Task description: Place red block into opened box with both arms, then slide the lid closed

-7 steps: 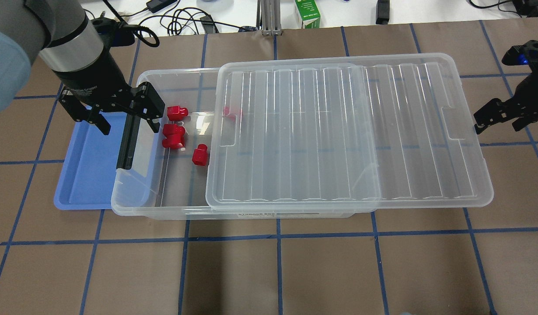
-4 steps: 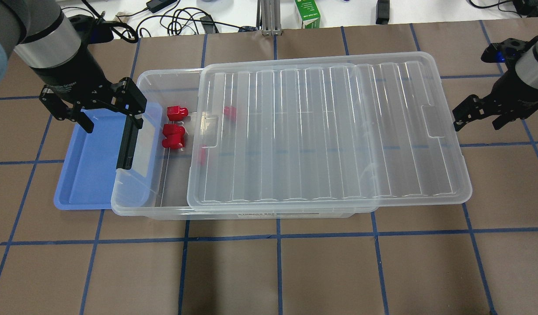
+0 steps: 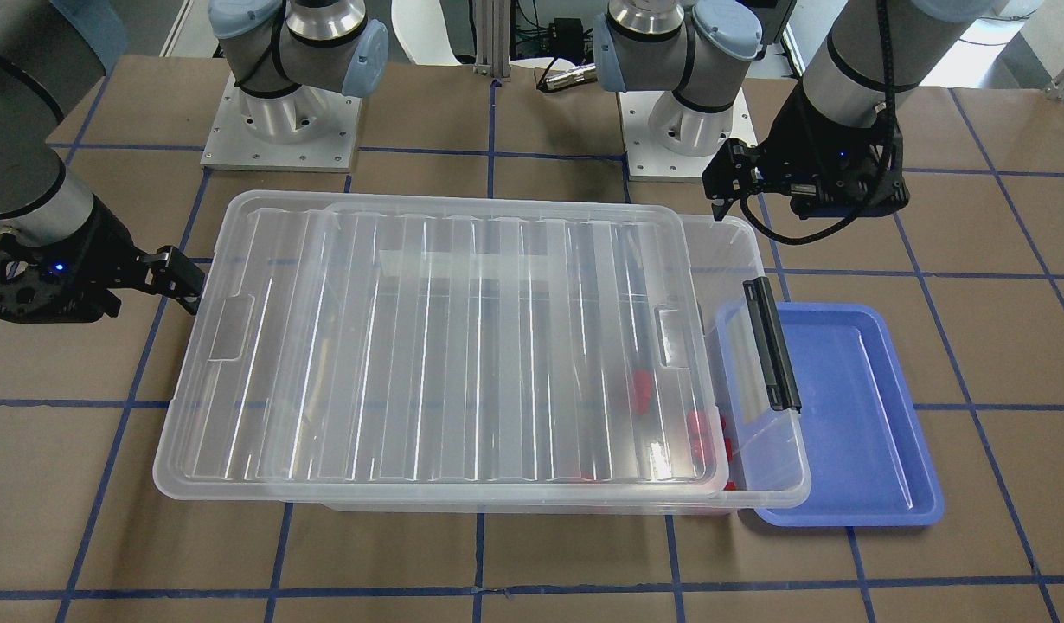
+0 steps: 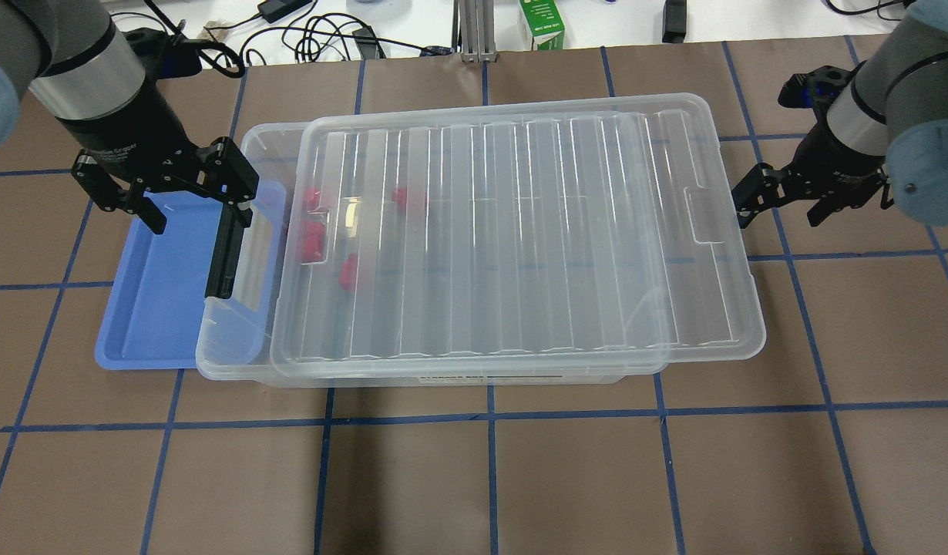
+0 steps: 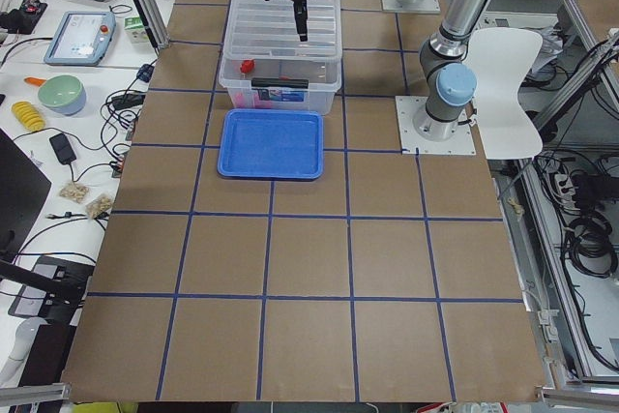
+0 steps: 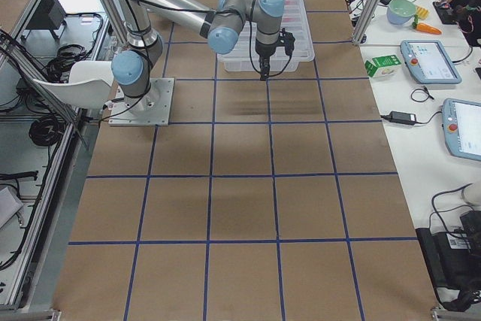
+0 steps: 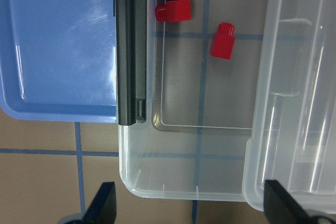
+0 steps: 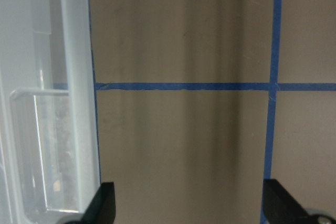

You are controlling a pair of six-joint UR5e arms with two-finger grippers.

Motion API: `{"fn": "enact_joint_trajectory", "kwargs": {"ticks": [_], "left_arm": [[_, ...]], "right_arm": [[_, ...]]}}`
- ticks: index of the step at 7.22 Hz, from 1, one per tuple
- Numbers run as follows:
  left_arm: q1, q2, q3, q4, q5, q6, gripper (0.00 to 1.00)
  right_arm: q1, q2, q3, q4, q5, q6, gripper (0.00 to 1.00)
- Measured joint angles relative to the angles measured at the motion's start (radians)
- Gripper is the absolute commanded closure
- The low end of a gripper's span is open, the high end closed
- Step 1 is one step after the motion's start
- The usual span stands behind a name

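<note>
The clear ridged lid (image 4: 520,231) lies over most of the box (image 4: 220,339), leaving only its left end with the black bar (image 4: 226,247) uncovered. Several red blocks (image 4: 312,243) lie on the box floor, blurred through the lid. The left wrist view has three red blocks (image 7: 222,40) beside the lid (image 7: 299,103) edge. My left gripper (image 4: 196,208) hangs open and empty over the black bar. My right gripper (image 4: 778,208) is open at the lid's right rim, with one finger (image 4: 745,206) against it. The right wrist view shows that rim of the lid (image 8: 79,77).
A blue tray (image 4: 150,301) sits beside the box's left end. Cables and a green carton (image 4: 542,27) lie beyond the far table edge. Both robot bases (image 3: 281,121) stand behind the box.
The lid has slid left over the box and now covers the red blocks. My right gripper moved left with it. My left gripper drew back left early on and then stayed put.
</note>
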Motion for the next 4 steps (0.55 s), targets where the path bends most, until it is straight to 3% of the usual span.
{"fn": "enact_joint_trajectory", "kwargs": {"ticks": [4], "left_arm": [[-0.012, 0.002, -0.002, 0.001, -0.006, 0.0, 0.0]], "right_arm": [[0.108, 0.009, 0.0, -0.05, 0.0, 0.053, 0.0]]}}
